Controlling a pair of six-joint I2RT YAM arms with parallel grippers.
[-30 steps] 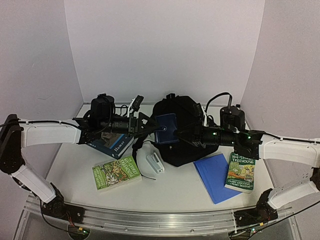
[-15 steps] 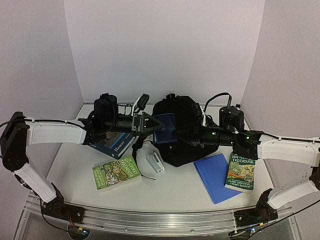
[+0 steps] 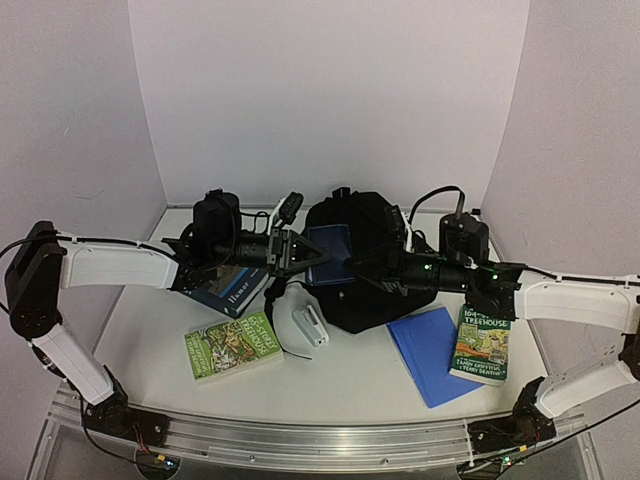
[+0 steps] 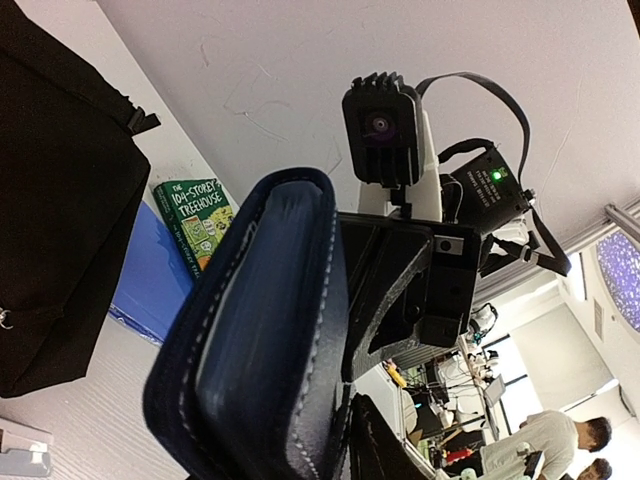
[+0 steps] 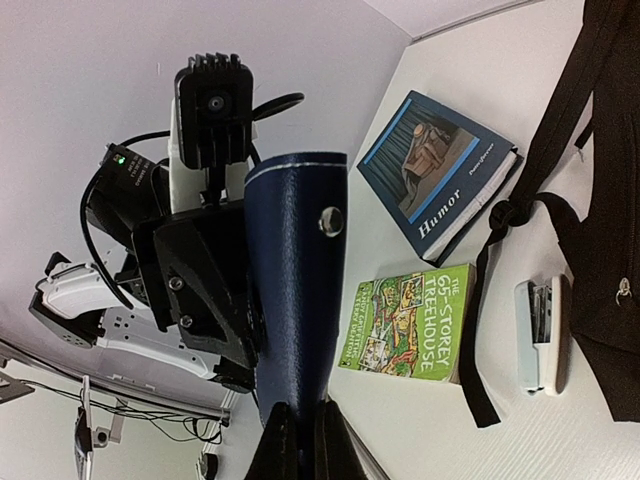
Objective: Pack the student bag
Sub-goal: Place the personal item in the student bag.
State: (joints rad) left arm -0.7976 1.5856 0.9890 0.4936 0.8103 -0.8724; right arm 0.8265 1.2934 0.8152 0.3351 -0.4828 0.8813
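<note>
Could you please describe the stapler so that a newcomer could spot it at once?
Find the black student bag at the table's middle. Just beside its near-left edge, next to a trailing strap, lies the stapler. It is the only small white item; its nearest neighbour is a green book.

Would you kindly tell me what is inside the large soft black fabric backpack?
The backpack shows only outer black fabric; its inside is hidden. The navy stitched case is outside, held by the left gripper.

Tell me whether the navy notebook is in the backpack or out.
Out. The left hand and right hand grip the navy notebook in the air, clear of the backpack.
</note>
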